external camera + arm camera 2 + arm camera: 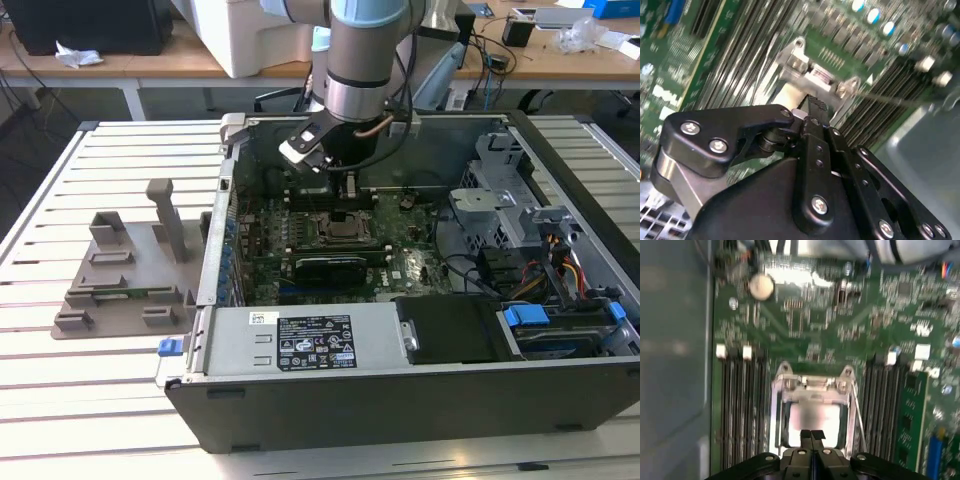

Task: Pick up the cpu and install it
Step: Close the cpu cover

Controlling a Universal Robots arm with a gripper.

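the pincer [811, 434] hangs low over the motherboard [805, 325] inside the open computer case [400, 410], and its two fingers are pressed together. the cpu [815, 417] lies flat in the metal-framed socket [812, 385], just under the fingertips.

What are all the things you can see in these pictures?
table: one, white slats, under the case and tray.
computer case: one, dark grey, open, on the table.
motherboard: one, green, inside the case.
socket frame: one, silvery, on the motherboard.
cpu: one, silvery-grey, lying within the socket frame.
tray: one, grey, on the table, at the exterior view's left of the case.
gripper: one, black, fingers shut, just over the cpu.
arm: one, silver and pale blue, reaching down into the case.
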